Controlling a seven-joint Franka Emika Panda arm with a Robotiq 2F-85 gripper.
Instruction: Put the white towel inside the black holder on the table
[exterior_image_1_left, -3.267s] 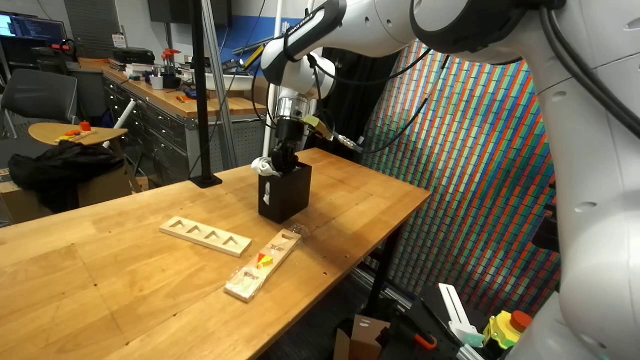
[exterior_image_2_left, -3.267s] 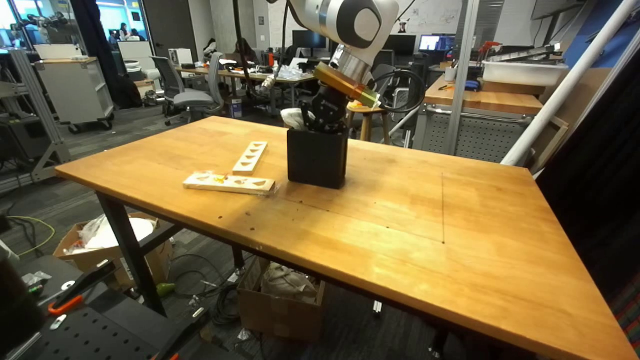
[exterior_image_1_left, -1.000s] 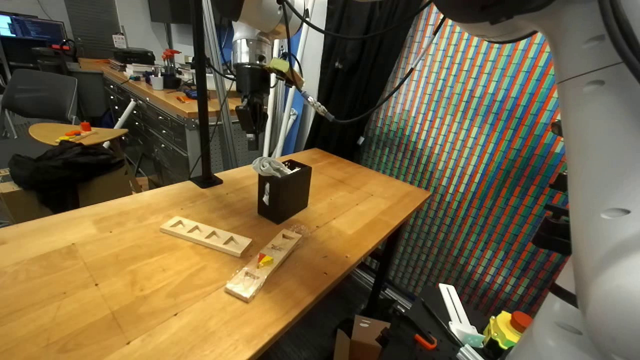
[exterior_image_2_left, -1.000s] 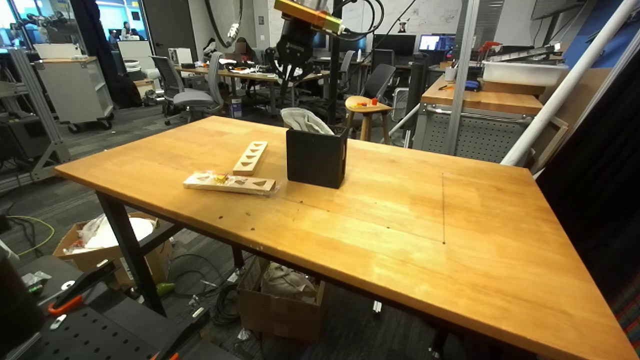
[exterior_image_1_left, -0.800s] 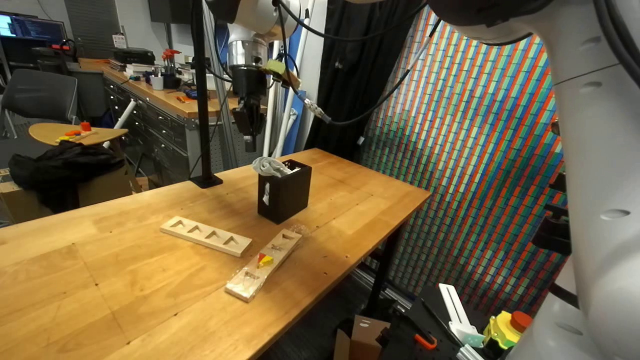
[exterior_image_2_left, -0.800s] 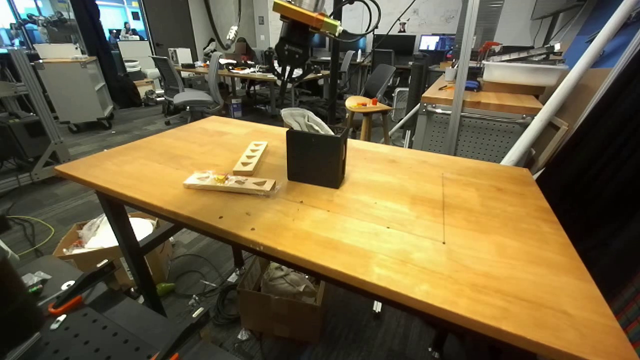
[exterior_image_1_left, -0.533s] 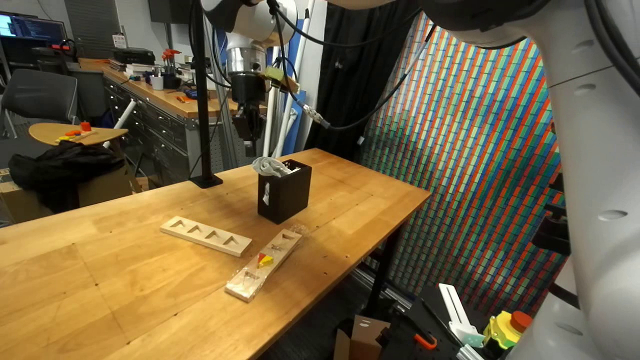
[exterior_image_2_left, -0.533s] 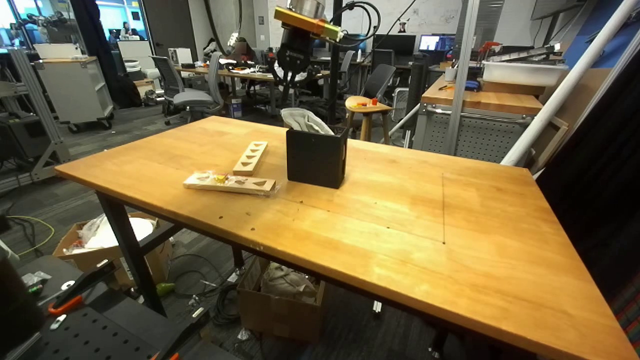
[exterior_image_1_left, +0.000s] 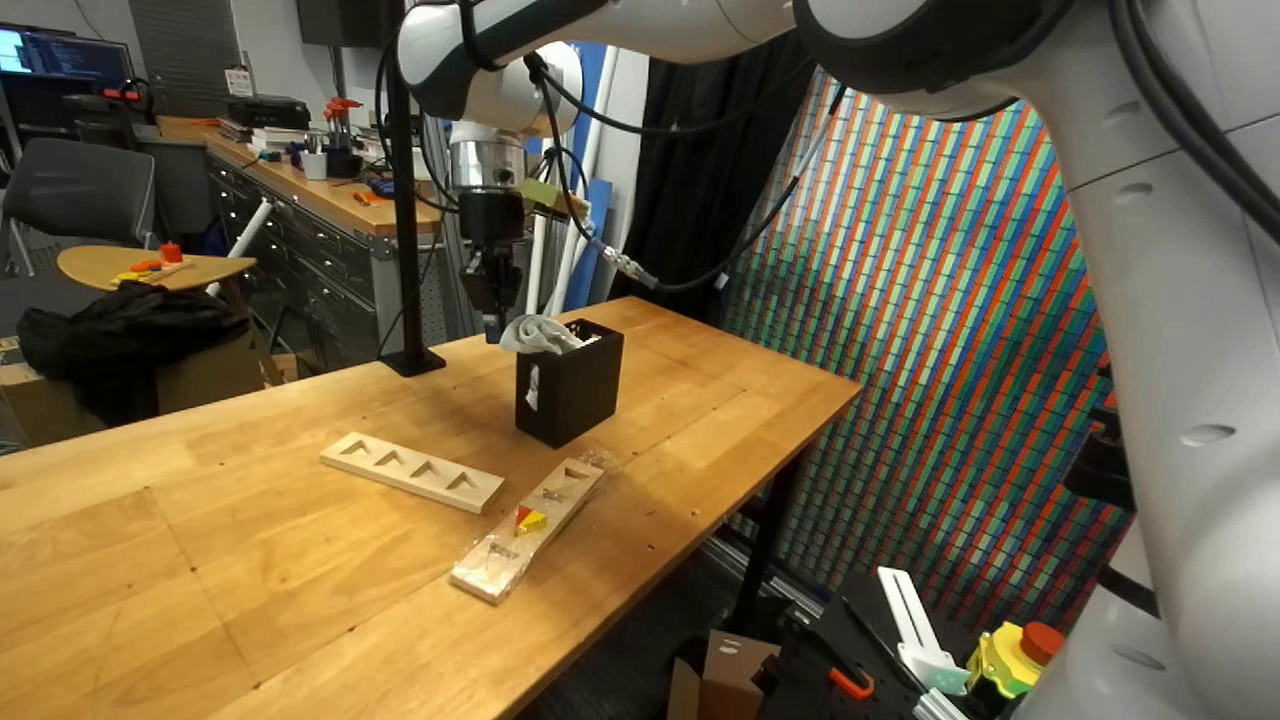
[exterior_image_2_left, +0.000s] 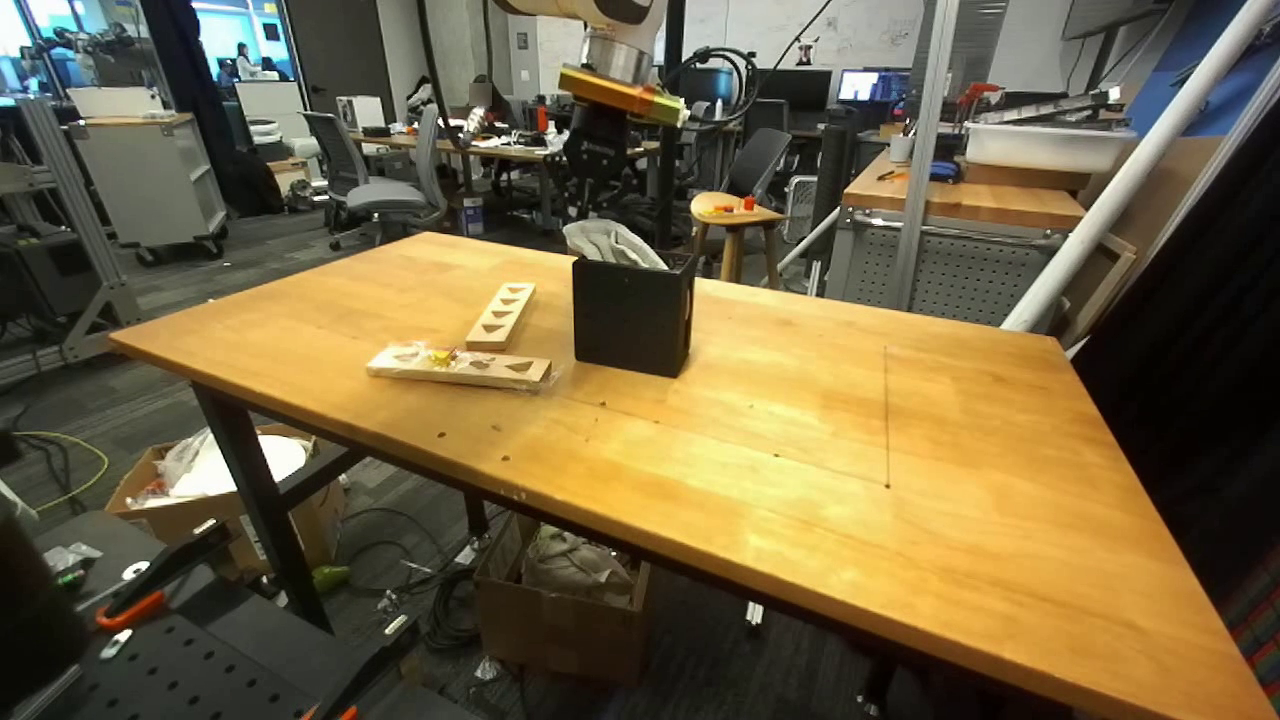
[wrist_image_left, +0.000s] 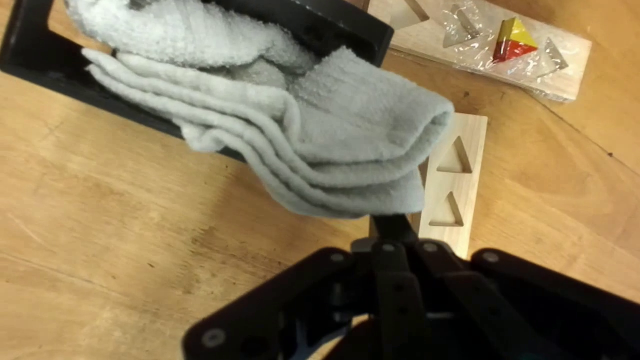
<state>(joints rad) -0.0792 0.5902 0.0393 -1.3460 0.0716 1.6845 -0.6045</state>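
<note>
The white-grey towel (exterior_image_1_left: 540, 334) is bunched in the top of the black holder (exterior_image_1_left: 572, 392). A folded part of it sticks up and hangs out over one end of the holder, as both exterior views show (exterior_image_2_left: 612, 243). In the wrist view the towel (wrist_image_left: 360, 115) spreads from the holder's opening (wrist_image_left: 35, 65) past its rim. My gripper (exterior_image_1_left: 494, 328) is outside the holder at the towel's overhanging end, its fingers pointing down. In the wrist view the fingers (wrist_image_left: 394, 227) are together with nothing seen between them; the towel's edge hides the tips. I cannot tell whether they touch it.
A wooden board with triangular cutouts (exterior_image_1_left: 410, 472) and a plastic-wrapped board with red and yellow pieces (exterior_image_1_left: 525, 535) lie on the wooden table (exterior_image_1_left: 250, 560) near the holder. A black post (exterior_image_1_left: 405, 250) stands at the table's edge beside my gripper.
My gripper was down at the holder's mouth beside the towel; it rose and moved out past the holder's end, then came down next to the towel's overhang. The holder stays put.
</note>
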